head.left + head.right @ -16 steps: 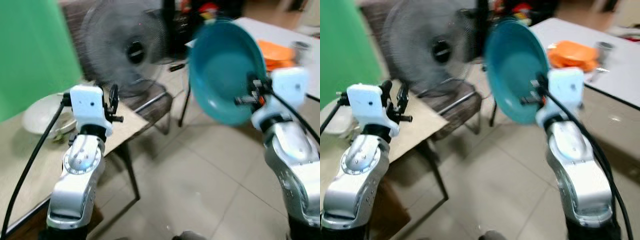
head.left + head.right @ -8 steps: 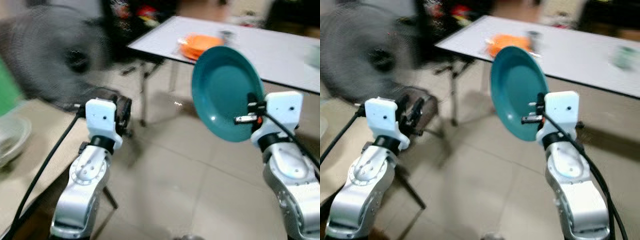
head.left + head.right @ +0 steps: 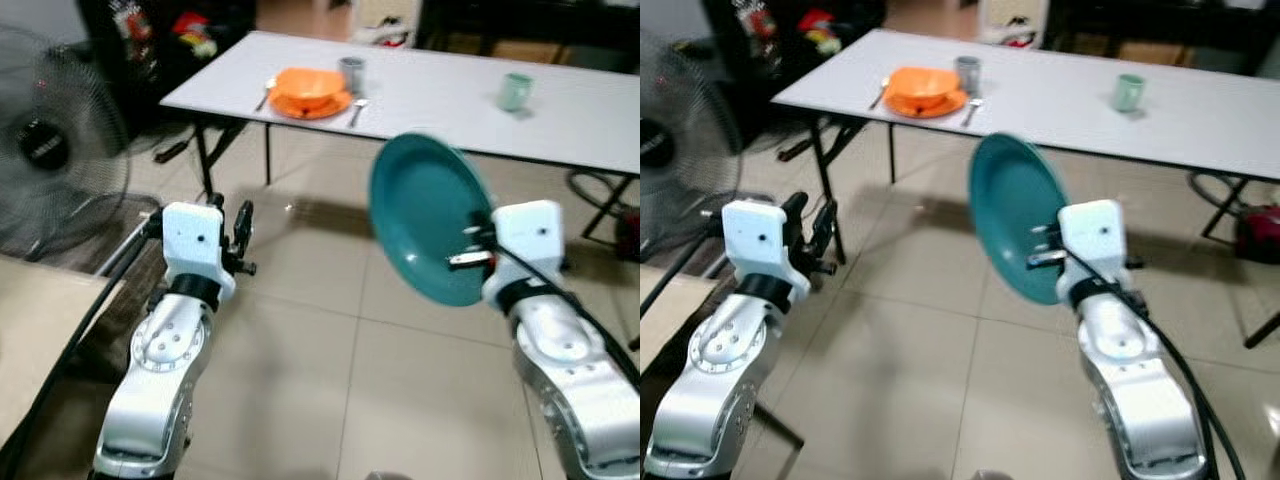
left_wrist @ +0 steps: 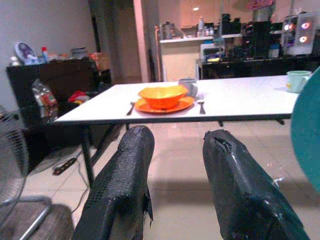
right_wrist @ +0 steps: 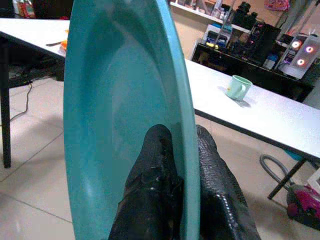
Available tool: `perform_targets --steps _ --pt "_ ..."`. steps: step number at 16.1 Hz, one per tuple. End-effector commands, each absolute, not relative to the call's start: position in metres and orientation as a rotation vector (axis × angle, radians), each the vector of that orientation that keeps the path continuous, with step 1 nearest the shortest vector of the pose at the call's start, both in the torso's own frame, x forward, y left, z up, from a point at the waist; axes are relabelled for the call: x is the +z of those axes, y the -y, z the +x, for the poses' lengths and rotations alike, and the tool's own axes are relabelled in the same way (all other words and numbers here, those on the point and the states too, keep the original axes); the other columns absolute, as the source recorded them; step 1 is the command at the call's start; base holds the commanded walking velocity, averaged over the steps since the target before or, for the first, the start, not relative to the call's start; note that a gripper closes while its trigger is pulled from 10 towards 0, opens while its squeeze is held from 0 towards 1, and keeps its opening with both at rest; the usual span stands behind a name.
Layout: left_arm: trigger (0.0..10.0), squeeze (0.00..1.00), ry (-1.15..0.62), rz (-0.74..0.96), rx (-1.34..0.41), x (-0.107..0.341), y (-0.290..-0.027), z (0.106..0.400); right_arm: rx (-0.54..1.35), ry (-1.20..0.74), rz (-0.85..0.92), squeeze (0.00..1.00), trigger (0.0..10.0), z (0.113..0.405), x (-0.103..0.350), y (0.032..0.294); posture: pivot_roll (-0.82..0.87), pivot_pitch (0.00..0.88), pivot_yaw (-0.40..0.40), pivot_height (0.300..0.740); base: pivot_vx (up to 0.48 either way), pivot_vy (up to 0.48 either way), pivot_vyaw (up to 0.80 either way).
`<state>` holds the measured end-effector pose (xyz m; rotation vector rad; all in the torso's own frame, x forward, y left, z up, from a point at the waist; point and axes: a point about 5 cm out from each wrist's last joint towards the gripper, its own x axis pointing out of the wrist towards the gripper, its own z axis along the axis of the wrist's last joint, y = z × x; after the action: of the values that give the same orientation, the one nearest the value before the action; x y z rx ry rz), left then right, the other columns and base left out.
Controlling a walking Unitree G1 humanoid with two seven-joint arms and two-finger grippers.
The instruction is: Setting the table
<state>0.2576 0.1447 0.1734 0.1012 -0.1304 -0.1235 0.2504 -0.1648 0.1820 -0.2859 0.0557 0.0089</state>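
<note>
Since a second ago the camera has swung from the fan [image 3: 45,150] toward the white table [image 3: 600,120], now across the frame's top. Right end effector [image 5: 177,165], center-right, stays clamped on the upright teal plate [image 3: 425,235]. Left end effector [image 4: 172,165], lower left, hangs parted, holding nothing.

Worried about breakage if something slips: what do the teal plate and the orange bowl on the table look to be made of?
The teal plate, pinched at its rim by the right claw, looks like plastic or melamine: thin edge, even colour, soft glossy highlights. Glazed ceramic cannot be ruled out. The orange bowl looks like smooth plastic too, with a bright uniform colour and mild sheen, though it is too far away to be sure.
</note>
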Motion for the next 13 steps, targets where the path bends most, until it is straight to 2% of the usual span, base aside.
perform_targets --steps 1,3,4,13 --pt "10.0 0.00 0.127 0.106 -0.139 0.1729 -0.1421 0.2583 -0.003 -0.014 -0.272 0.00 10.0 0.2545 0.1914 0.1668 -0.04 0.000 0.000 0.740 0.386 0.000 0.00" --pt "10.0 0.00 0.119 0.105 -0.147 0.1715 -0.1407 0.2584 -0.002 -0.012 -0.237 0.00 10.0 0.2541 0.1924 0.1657 -0.05 0.000 0.009 0.740 0.386 0.000 0.00" --pt "10.0 0.00 0.108 0.096 -0.172 0.1690 -0.1372 0.2589 -0.012 -0.007 -0.200 0.00 10.0 0.2517 0.1947 0.1656 -0.07 0.000 0.034 0.740 0.398 0.000 -0.80" --pt "10.0 0.00 0.079 0.113 -0.194 0.1636 -0.1377 0.2537 -0.023 -0.016 -0.148 0.00 10.0 0.2490 0.1956 0.1662 -0.05 0.000 0.024 0.740 0.403 0.000 -0.80"
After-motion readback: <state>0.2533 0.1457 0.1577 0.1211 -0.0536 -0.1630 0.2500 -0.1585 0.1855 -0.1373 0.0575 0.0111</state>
